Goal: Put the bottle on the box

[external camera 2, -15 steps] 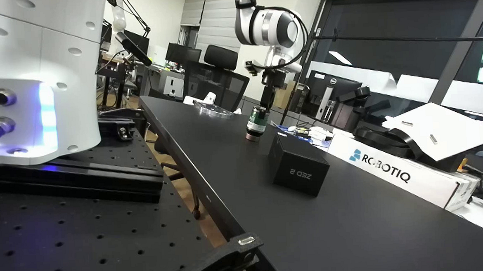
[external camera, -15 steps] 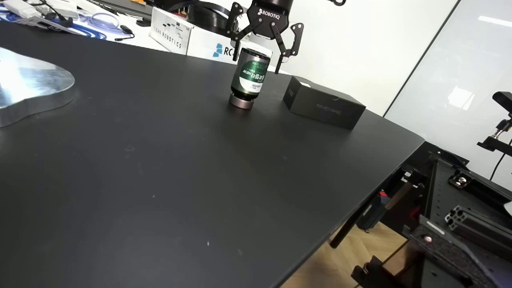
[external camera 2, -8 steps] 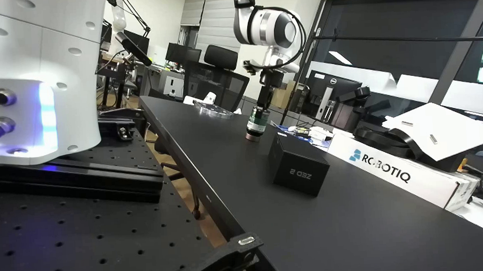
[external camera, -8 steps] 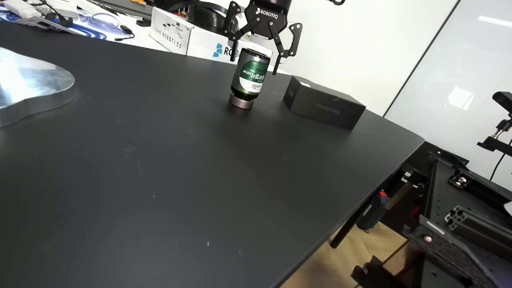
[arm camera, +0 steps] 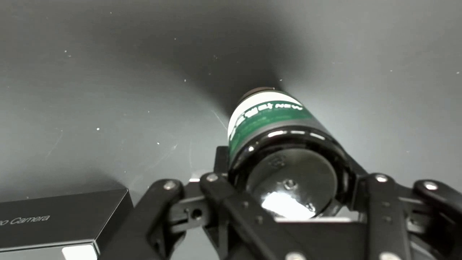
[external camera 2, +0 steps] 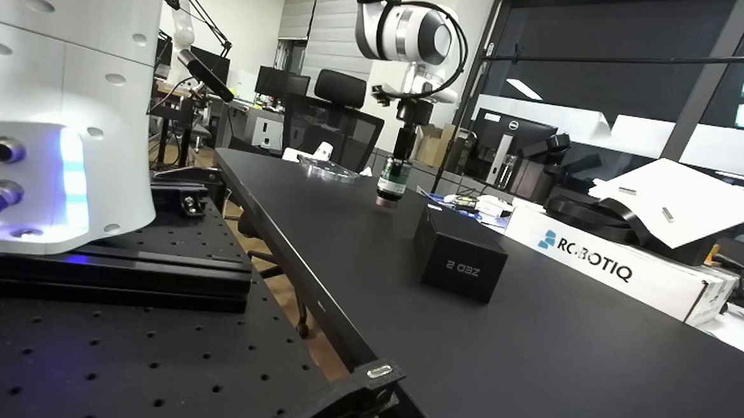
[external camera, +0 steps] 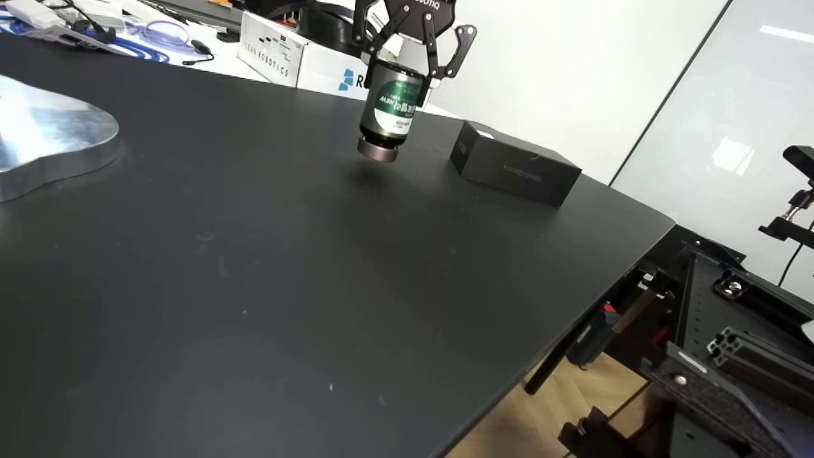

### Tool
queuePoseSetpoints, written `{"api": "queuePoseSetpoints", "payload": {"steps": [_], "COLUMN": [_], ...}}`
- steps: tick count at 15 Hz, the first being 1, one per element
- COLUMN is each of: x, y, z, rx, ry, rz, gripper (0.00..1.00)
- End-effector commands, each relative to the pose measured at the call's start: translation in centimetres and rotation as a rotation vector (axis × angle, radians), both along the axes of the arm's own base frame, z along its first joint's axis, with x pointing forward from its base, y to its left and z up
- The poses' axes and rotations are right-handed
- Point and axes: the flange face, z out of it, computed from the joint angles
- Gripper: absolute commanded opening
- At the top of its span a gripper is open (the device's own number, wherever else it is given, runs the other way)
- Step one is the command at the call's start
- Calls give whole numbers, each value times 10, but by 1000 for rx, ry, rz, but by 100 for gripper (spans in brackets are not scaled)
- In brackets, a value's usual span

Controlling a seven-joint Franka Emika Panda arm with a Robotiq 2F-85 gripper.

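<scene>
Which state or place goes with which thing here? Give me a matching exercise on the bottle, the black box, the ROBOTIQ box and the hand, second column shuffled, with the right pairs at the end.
Things:
1. bottle
2. black box
3. ROBOTIQ box
4. hand

States or places:
A. closed on something cylindrical
B. white, with blue and dark printing
C. green-labelled, held clear of the table
D. resting on the table

Right pairs: 1-C; 2-D; 3-B; 4-A
</scene>
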Motion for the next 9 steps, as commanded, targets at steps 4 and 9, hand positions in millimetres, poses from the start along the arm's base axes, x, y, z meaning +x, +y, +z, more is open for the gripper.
{"api": "queuePoseSetpoints", "payload": {"steps": [4,9], "x": [-35,-58], "y": [1,-18], "z": [86,120], "rx": [25,9], "ry": [-107,-150], "rz": [52,58], "gripper": [45,45]}}
